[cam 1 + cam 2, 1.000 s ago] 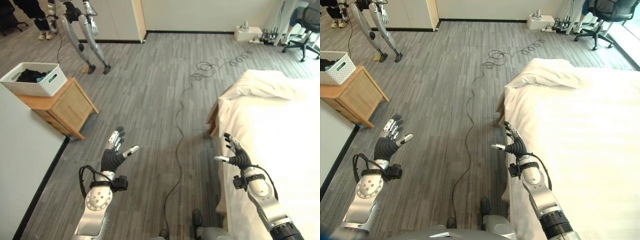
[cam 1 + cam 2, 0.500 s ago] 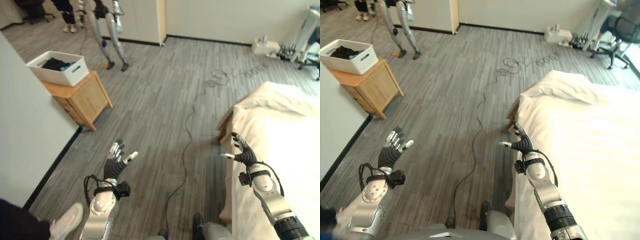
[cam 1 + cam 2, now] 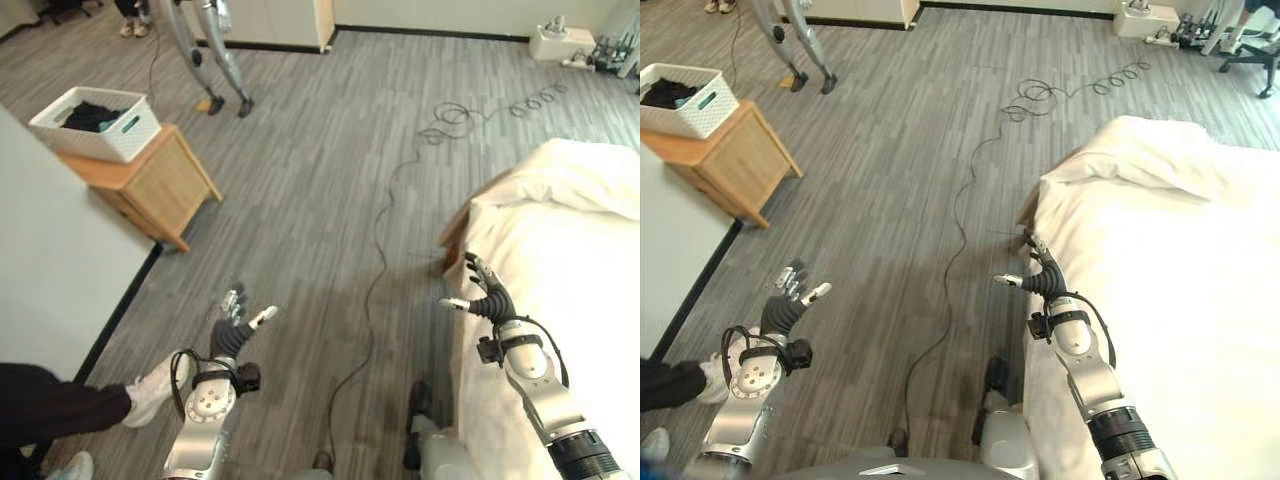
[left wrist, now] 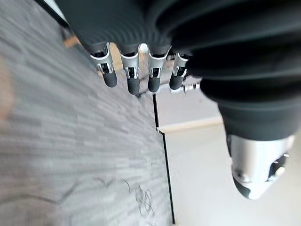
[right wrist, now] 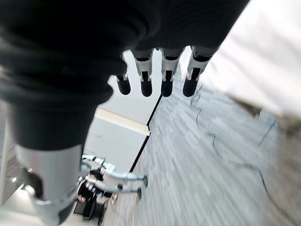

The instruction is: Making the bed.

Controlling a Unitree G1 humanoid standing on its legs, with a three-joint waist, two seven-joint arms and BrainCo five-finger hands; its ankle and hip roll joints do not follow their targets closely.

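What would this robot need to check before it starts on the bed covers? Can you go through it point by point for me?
1. Left hand free: ok, fingers straight, holding nothing, out over the floor.
2. Right hand free: ok, fingers straight, holding nothing, at the bed's near corner.
3. Bed within reach: ok for the right hand, which is at the edge of the white cover; not ok for the left hand, well away from it.
4. Pillow placed: cannot tell; a rumpled white mound lies at the far end.
5. Floor path: not ok, a black cable runs along the floor beside the bed.
6. People clear: not ok, a person's shoe is near the left arm.
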